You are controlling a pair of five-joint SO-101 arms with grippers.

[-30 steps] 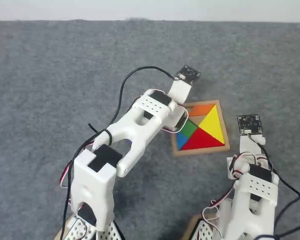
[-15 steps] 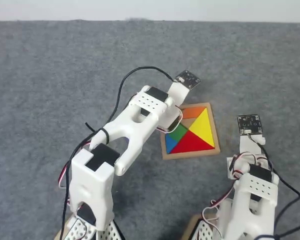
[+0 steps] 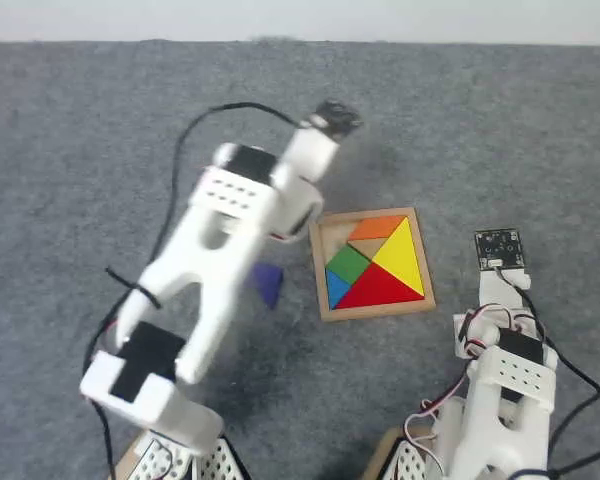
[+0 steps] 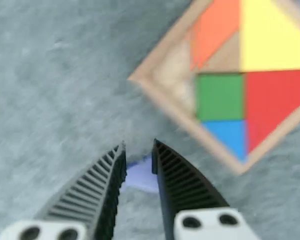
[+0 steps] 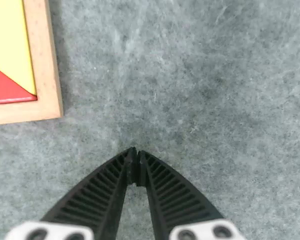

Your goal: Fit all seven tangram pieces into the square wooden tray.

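The left hand (image 4: pixel 137 150), slightly parted, hangs over a purple piece (image 3: pixel 268 283) lying on the bench (image 3: pixel 100 120) just left of the wooden tray (image 3: pixel 318 270), and the right hand (image 5: pixel 135 151) is pinched together, empty, near the tray's right rim.

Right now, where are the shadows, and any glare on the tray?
High view: a soft shadow on the carpet under the left arm, by the purple piece; no glare on the tray. Left wrist view: carpet darker along the tray's edge. Right wrist view: evenly lit.
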